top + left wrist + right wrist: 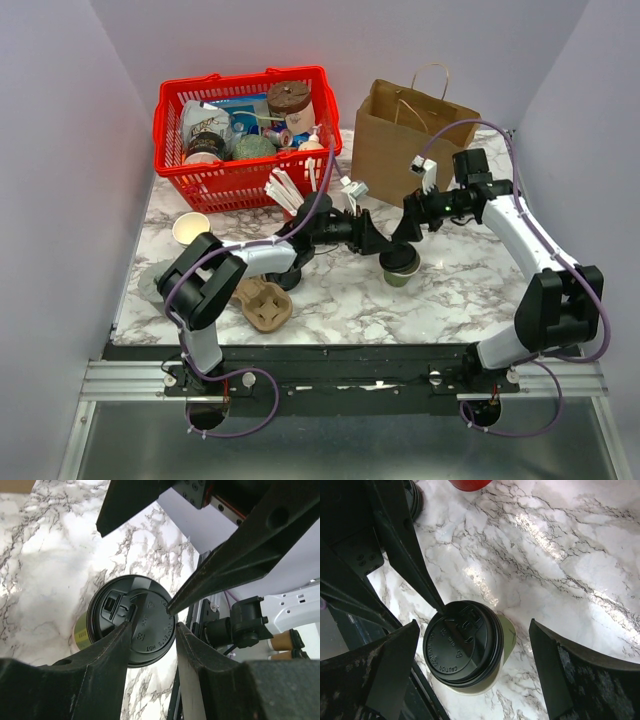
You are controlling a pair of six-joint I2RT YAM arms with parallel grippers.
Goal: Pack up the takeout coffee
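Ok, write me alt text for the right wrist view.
A lidded takeout coffee stands upright on the marble table, between the wide-open fingers of the right pincer. From the upper left, a dark finger of the left arm points down to the lid's edge.

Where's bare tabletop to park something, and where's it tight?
Bare marble tabletop between the black-lidded green paper cup and the right arm; also in front, between that cup and the brown moulded cardboard cup carrier. Crowded: left edge, and along the red plastic basket.

Takeout coffee (403, 272) partly hidden beneath left tool (152, 627) and right tool (472, 625).
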